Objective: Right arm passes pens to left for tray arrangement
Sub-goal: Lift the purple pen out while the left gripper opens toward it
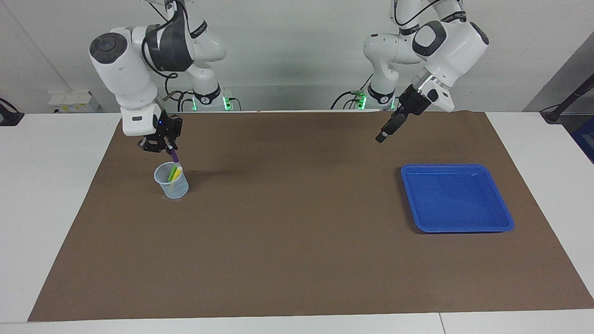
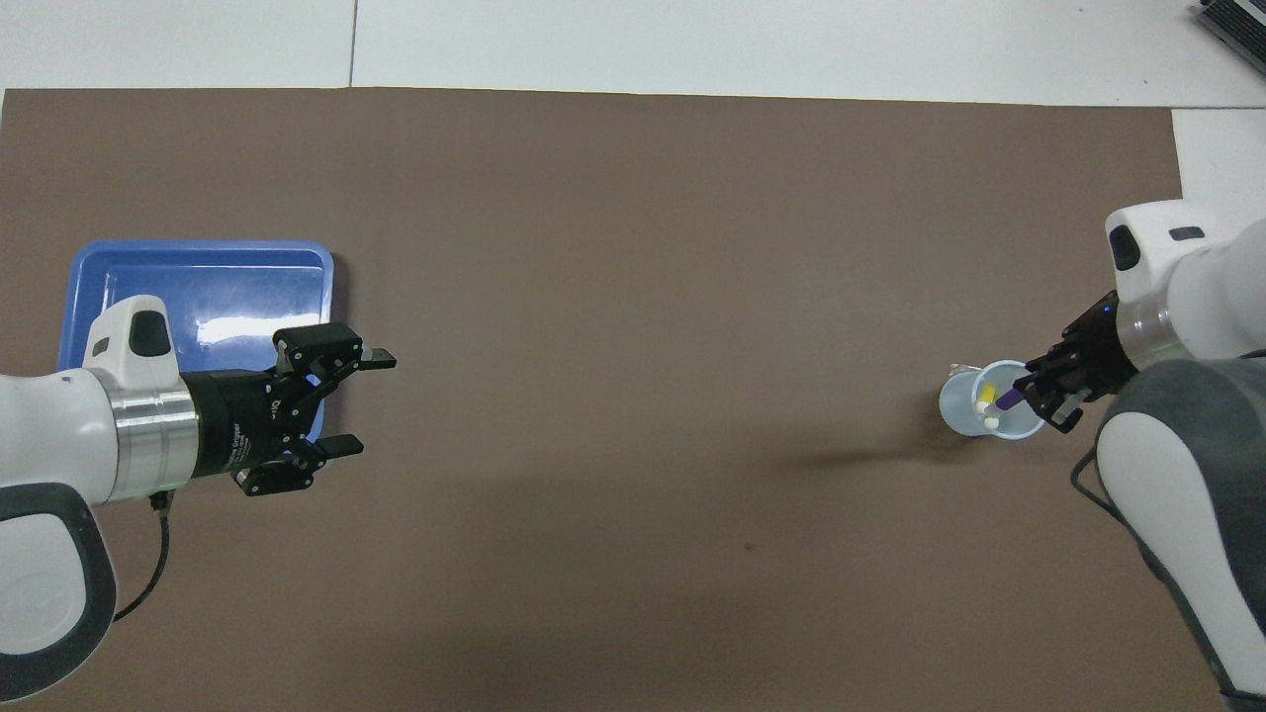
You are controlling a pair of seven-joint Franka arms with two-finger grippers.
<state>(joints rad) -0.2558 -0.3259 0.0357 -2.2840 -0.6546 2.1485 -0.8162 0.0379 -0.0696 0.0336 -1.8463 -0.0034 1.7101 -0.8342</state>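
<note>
While right claw pinches purple pen above cup, left claw gapes empty.

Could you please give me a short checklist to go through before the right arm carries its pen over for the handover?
1. Right gripper shut on the slim purple marker pen: ok.
2. Purple pen fully out of the small translucent pale-blue cup: not ok, its lower end is about level with the rim.
3. Yellow marker pen and green marker pen standing in the cup: ok.
4. Left gripper open, ready to receive: ok.
5. Left gripper in the air over the brown mat, beside the shallow bright blue plastic tray: ok.
6. Tray has room for pens: ok.
</note>
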